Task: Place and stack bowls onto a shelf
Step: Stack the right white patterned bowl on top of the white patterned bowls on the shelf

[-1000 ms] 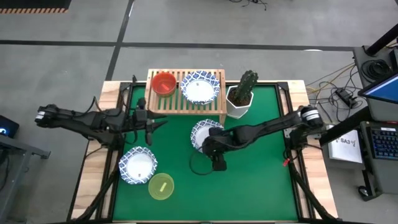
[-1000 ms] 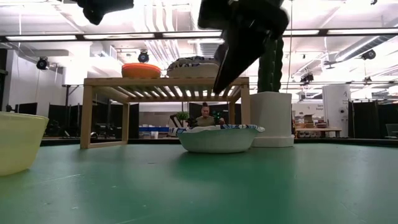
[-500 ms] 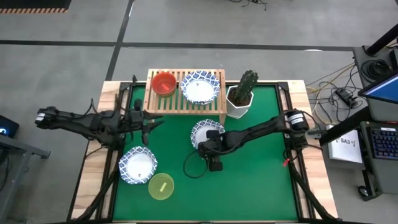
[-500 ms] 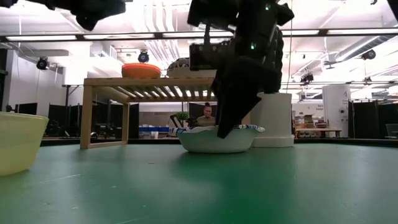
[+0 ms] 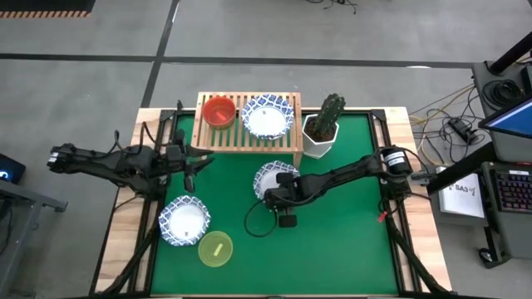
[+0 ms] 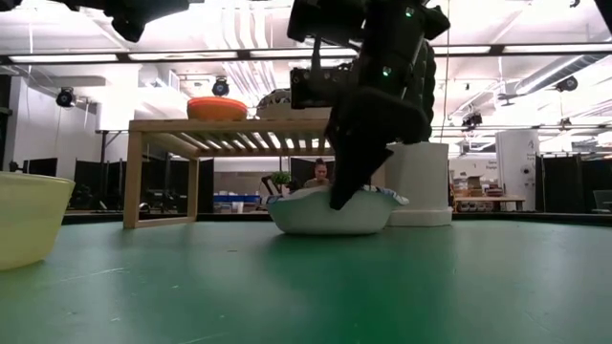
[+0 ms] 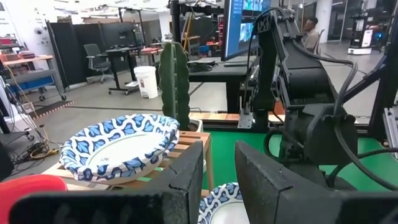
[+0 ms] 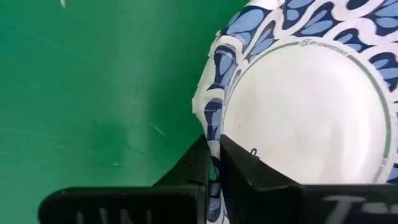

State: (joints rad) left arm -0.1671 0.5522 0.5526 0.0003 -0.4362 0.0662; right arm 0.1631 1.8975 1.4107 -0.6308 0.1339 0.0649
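**A workshop hall around the green desk**

The desk [image 5: 349, 249] has a green mat on top and pale wooden edges, and stands on a grey concrete floor [image 5: 100, 91] crossed by dark seam lines. Beside it, on the right arm's side, cables [image 5: 453, 124] lie on the floor next to a keyboard [image 5: 511, 193] on a stand. In the low view, long fluorescent ceiling lights [image 6: 191, 55] run under white ducting. In the left wrist view, black partition walls [image 7: 68, 46], an office chair [image 7: 96, 59], a white bucket [image 7: 148, 82] and a large monitor [image 7: 239, 25] are visible. A person [image 6: 320, 175] sits far behind the desk.
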